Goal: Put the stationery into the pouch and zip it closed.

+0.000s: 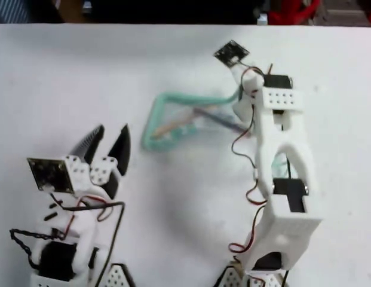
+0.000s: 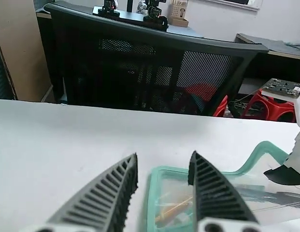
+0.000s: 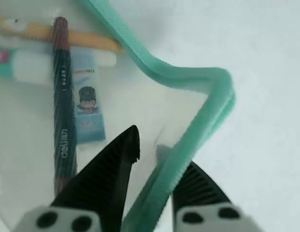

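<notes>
A clear pouch (image 1: 173, 125) with a teal zipper edge (image 3: 188, 140) lies mid-table. Inside it I see an orange pencil (image 3: 67, 36), a dark pen (image 3: 60, 96), a small eraser (image 3: 87, 106) and a white-and-teal tube (image 3: 24, 65). My right gripper (image 3: 159, 152) is at the pouch's right end (image 1: 240, 110), open around the teal edge, which runs between its black fingers. My left gripper (image 1: 113, 128) stands open over bare table to the left of the pouch, empty. In the left wrist view the left gripper (image 2: 163, 162) faces the pouch (image 2: 171, 193).
The white table (image 1: 66, 72) has free room on the left and in front of the pouch. Its far edge runs along the top of the high view. A black mesh chair (image 2: 154, 63) and red stools (image 2: 270, 104) stand beyond it.
</notes>
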Controlling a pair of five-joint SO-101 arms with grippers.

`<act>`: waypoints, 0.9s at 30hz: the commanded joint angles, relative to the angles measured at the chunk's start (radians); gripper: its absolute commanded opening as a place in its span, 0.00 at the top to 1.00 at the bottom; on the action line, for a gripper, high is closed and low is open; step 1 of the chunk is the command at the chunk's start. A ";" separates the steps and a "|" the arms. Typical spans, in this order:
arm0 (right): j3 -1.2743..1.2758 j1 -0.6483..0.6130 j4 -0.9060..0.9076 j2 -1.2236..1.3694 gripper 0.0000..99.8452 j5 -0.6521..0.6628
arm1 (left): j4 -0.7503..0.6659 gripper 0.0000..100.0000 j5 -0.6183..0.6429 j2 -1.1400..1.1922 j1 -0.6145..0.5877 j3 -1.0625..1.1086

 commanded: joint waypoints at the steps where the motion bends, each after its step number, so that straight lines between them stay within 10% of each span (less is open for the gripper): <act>1: 0.015 -0.048 0.042 0.010 0.95 0.009 | -0.031 0.82 -0.008 0.012 0.012 -0.012; 7: 0.011 -0.081 0.096 -0.002 0.67 -0.043 | -0.031 0.82 -0.008 0.012 0.012 -0.012; 20: -0.110 -0.021 0.414 -0.364 0.67 -0.025 | -0.031 0.82 -0.011 0.012 0.007 -0.012; 27: -0.061 0.048 0.515 -0.556 0.99 -0.181 | -0.038 0.98 -0.195 0.012 0.001 -0.012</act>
